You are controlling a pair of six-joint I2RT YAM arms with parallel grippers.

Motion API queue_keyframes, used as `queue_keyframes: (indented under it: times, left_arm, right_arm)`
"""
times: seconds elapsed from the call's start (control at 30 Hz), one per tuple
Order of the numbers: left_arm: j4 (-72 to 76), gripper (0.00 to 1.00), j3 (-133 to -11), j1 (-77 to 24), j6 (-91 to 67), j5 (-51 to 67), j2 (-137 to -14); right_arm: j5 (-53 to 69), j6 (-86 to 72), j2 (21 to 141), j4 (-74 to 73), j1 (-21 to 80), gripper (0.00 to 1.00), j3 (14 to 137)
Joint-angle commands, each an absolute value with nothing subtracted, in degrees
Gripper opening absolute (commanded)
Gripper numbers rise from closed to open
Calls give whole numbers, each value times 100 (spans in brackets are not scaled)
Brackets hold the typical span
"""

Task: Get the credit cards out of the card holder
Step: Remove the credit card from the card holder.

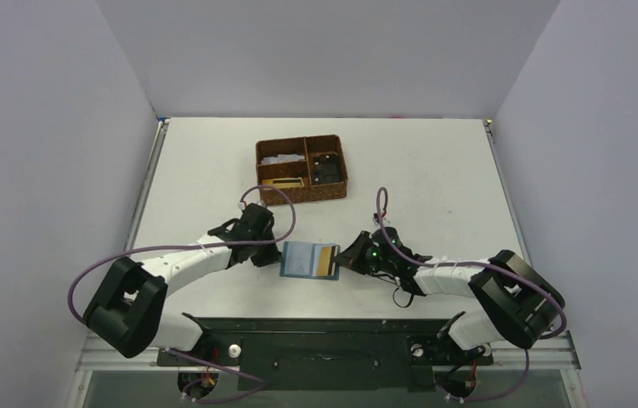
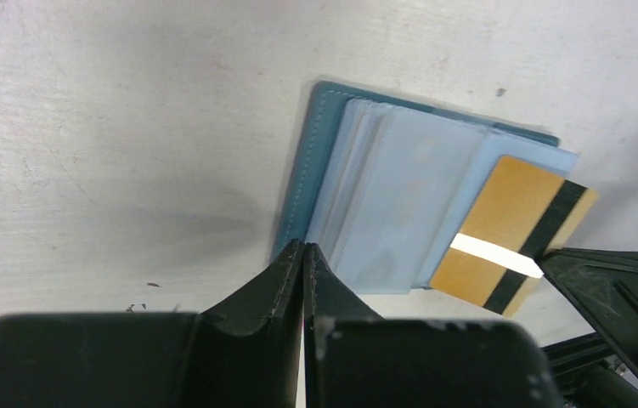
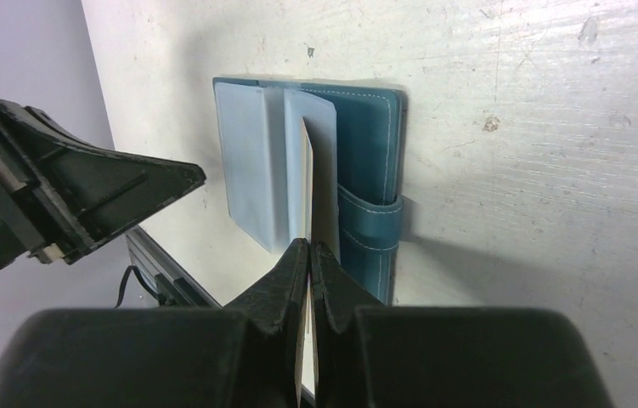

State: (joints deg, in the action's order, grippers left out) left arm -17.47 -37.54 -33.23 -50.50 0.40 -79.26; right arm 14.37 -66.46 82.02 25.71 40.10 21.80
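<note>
The teal-blue card holder lies open on the table between my two grippers, its grey-blue plastic pockets facing up. A tan-gold credit card with a black stripe sticks partway out of a pocket on the right side. My right gripper is shut on this card; in the right wrist view the card shows edge-on between the jaws. My left gripper is shut, its tips at the holder's left edge. The card also shows in the left wrist view.
A brown woven compartment basket stands behind the holder, with small items in its compartments. The table's near edge and black rail run just in front of the holder. Grey walls close in left and right.
</note>
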Motion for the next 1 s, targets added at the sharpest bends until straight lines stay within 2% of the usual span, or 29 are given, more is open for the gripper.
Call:
queue_keyframes:
  times: [0.0, 0.1, 0.17, 0.23, 0.67, 0.97]
  left_arm:
    - [-2046, 3, -4275, -3296, -4755, -3, -7550]
    - [-2103, 14, -4495, -3288, -4646, 327, -7432]
    - [-2079, 29, -4588, -3265, -4571, 589, -7394]
    - [-2048, 34, -4648, -3245, -4545, 833, -7356]
    - [-1031, 45, -4311, -2755, -4802, 2634, -7060]
    - [98, 46, -3978, -2466, -5281, 3604, -7002]
  right_arm:
    - [1345, -6482, 7908, 2378, 3966, 0, 2457]
    - [1349, -6454, 7793, 2238, 3965, 0, 2529]
    - [1364, -6444, 7731, 2163, 3960, 0, 2578]
    - [1382, -6437, 7646, 2097, 3960, 0, 2636]
    - [1583, -6518, 6901, 1637, 3964, 0, 3041]
    - [1948, -6827, 6529, 1755, 3972, 0, 3350]
